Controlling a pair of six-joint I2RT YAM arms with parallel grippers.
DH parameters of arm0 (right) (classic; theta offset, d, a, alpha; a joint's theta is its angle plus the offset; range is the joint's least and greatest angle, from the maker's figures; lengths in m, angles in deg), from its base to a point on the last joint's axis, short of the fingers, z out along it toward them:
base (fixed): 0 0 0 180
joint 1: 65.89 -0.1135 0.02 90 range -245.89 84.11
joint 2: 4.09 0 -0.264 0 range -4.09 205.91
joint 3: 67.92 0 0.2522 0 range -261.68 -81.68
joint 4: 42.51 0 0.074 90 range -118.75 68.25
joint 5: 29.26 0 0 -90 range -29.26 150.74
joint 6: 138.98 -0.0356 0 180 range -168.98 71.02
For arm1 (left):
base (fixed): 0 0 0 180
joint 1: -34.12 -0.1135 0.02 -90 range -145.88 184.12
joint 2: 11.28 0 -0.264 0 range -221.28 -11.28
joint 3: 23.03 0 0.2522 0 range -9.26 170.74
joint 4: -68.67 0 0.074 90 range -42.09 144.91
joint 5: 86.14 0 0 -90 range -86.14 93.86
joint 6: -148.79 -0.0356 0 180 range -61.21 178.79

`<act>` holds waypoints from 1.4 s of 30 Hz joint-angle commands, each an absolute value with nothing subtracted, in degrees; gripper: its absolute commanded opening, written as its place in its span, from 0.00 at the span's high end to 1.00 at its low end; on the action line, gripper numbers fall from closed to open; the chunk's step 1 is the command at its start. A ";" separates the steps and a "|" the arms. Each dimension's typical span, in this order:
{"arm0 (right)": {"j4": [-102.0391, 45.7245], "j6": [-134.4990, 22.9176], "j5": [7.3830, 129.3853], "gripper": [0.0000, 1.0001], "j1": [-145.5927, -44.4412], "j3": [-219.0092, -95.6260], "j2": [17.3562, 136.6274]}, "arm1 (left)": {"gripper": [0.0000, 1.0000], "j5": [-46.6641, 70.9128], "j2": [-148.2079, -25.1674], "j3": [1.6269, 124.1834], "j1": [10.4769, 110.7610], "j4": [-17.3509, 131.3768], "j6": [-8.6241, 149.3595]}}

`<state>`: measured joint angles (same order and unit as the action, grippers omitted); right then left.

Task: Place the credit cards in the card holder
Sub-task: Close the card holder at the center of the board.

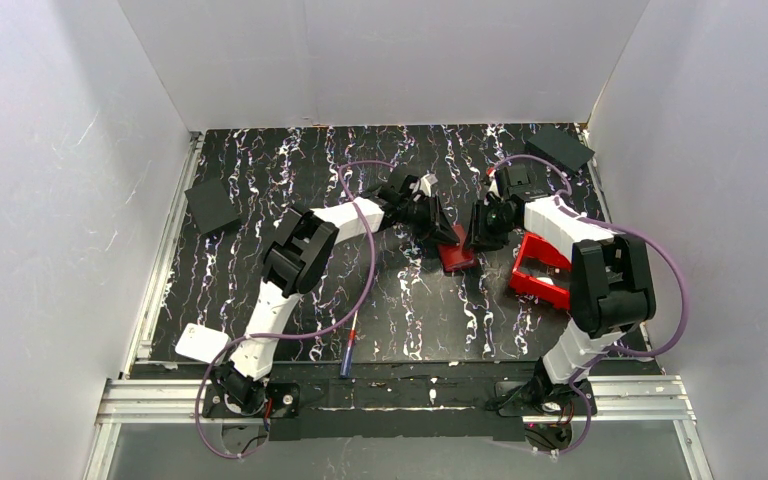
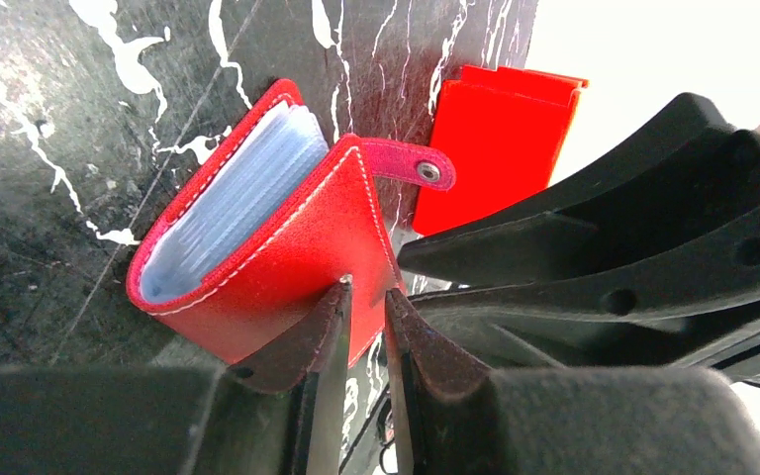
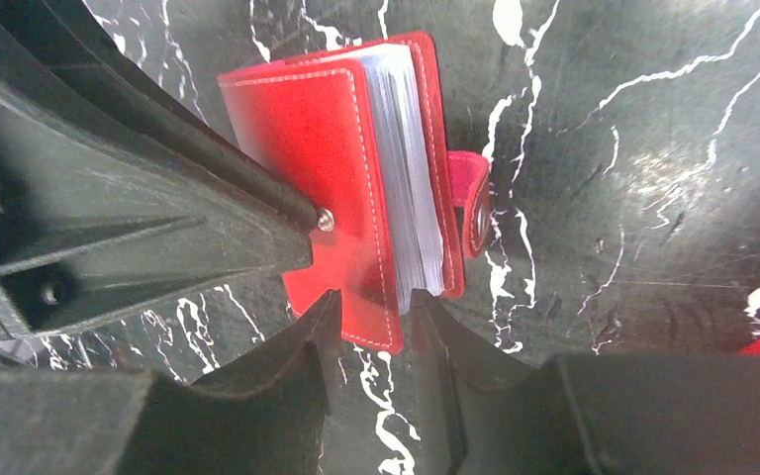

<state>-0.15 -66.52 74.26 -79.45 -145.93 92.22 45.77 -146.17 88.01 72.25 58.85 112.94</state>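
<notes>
At mid-table, outstretched left gripper (image 2: pixel 366 291) and right gripper (image 3: pixel 376 297) narrowly pinch the card holder (image 2: pixel 282 252).

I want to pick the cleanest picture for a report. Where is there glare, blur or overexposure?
Top external view: even light, fairly sharp, but the card holder is mostly hidden. Left wrist view: card holder sharp, left end effector blurred, background beside the red bin burnt white. Right wrist view: soft glare on the table, right end effector blurred.
</notes>
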 commanded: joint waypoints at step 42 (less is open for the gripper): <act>-0.64 -65.18 67.57 0.80 -79.34 -147.81 93.36 | 1.00 39.86 -147.06 87.37 71.71 49.38 104.53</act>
<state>-1.73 -65.97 71.07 -79.52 -144.38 93.99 43.39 -145.36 87.11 71.79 53.52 107.08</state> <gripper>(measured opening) 0.151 0.008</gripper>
